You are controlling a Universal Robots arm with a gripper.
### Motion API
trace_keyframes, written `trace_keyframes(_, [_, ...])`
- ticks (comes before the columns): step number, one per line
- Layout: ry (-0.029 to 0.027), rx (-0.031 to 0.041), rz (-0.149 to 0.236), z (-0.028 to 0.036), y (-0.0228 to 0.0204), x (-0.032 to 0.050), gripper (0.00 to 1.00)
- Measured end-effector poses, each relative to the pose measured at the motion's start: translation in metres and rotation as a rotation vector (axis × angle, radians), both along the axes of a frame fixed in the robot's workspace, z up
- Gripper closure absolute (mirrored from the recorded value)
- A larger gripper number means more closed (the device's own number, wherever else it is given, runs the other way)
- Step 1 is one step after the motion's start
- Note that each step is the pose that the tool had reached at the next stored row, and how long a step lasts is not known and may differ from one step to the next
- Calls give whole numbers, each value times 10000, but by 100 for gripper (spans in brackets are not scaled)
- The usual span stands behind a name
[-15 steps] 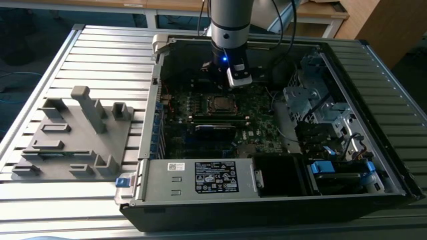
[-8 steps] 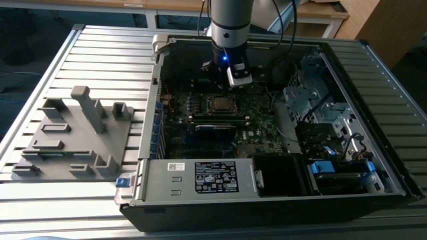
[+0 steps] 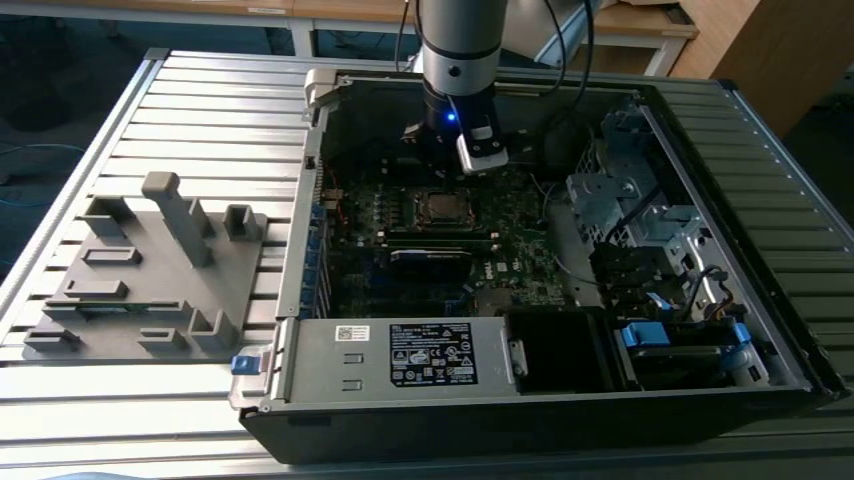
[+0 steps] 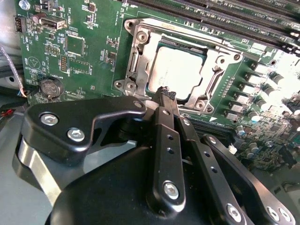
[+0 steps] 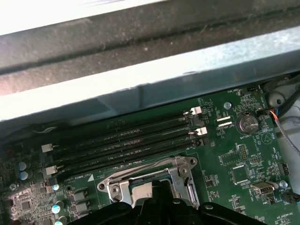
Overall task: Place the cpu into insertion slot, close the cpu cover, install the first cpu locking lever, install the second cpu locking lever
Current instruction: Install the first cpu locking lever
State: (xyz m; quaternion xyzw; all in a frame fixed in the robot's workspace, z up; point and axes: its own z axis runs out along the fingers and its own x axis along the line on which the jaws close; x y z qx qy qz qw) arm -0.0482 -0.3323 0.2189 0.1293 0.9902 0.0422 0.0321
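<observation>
Open computer case (image 3: 747, 400) lying on a slatted metal table (image 3: 200, 90). At the case's near edge, a grey labelled power supply (image 3: 400, 355); on the table at the exterior view's left, a grey fixture block (image 3: 147, 270). Beyond the power supply, the green board (image 3: 514, 275), and near its middle the slot (image 3: 438, 207) with its silvery rim. In the second wrist view the cpu (image 4: 176, 70) lies flat in the slot (image 4: 136, 56), its dull silver top showing through the window of the cover (image 4: 211, 79), which lies down over it. Long black memory slots (image 5: 126, 140) run just beside the socket. The gripper (image 4: 166, 93) hangs just above the socket's edge, on the far side of it in the exterior view (image 3: 461, 150); the jaws are drawn together, the fingertips (image 4: 163, 92) meeting, nothing visibly held between them. Cables (image 3: 574, 60) trail off behind the arm at the far wall
</observation>
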Motion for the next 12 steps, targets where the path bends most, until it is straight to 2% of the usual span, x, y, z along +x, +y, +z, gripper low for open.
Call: trace_keyframes(12, [-1,-6,4,-1,-9,0,90])
